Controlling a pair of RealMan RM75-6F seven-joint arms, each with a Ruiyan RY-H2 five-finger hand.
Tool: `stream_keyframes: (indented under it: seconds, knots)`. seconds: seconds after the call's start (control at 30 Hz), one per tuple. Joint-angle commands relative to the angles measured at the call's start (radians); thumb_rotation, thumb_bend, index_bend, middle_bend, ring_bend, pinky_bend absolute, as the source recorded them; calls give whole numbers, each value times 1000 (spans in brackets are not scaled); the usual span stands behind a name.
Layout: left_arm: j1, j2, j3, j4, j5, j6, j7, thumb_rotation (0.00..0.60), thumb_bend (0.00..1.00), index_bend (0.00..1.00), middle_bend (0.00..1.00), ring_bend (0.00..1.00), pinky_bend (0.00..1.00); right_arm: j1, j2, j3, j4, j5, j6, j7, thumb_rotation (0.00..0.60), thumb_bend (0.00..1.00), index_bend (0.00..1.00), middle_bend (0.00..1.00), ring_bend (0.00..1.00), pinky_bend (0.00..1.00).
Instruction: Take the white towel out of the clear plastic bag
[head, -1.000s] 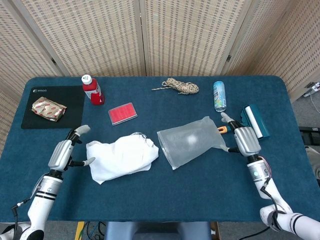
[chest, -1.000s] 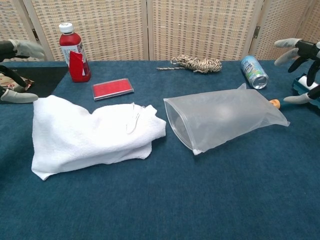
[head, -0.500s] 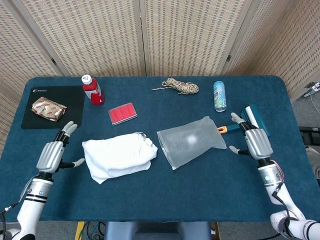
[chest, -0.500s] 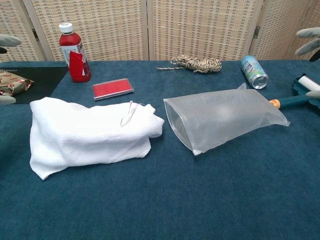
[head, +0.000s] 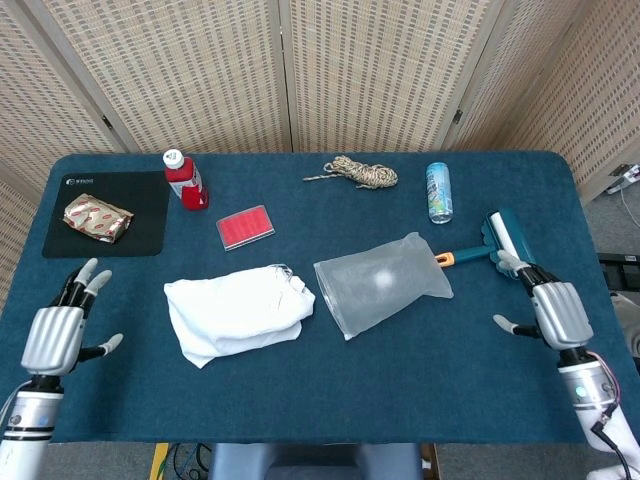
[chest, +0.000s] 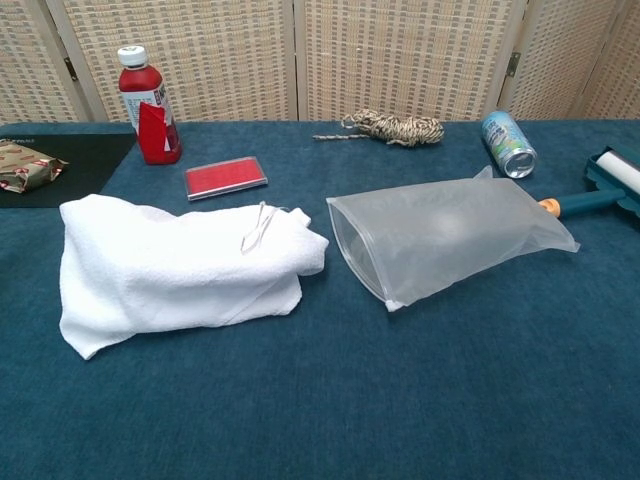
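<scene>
The white towel (head: 238, 313) (chest: 175, 272) lies crumpled on the blue table, left of centre, wholly outside the bag. The clear plastic bag (head: 381, 283) (chest: 446, 236) lies flat and empty just to its right, mouth facing the towel. My left hand (head: 58, 334) hovers at the table's near left edge, fingers spread, holding nothing, well left of the towel. My right hand (head: 557, 312) is at the near right edge, fingers apart, empty, right of the bag. Neither hand shows in the chest view.
A red bottle (head: 185, 179), a red flat case (head: 245, 226), a coil of rope (head: 360, 172) and a drink can (head: 438, 191) stand along the back. A teal lint roller (head: 505, 240) lies by the right hand. A wrapped packet (head: 97, 217) sits on a black mat (head: 150, 210).
Both hands have drawn back toward the near edge and outward, away from the towel and the bag, leaving the chest view. The towel settled where it was let go.
</scene>
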Motion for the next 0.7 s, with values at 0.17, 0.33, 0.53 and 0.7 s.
stream_keyframes:
  seconds: [0.17,0.33,0.53,0.7]
  knots:
    - [67,28,49,24,34,46,-12,600,30,126,0,35,331,-89,22,-41,7,10,51,45,600,0,162,289,240,412]
    - [96,28,59,39,44,65,-31,600,30,137,0,35,332,-135,28,-63,10,7,75,45,600,0,162,289,240,412]
    - [119,30,63,45,65,85,-35,600,30,146,0,35,331,-164,23,-65,21,10,82,68,600,0,167,289,240,412]
    - [126,32,59,36,72,86,-24,600,30,148,0,35,331,-161,19,-59,31,-3,74,71,600,0,170,290,240,412]
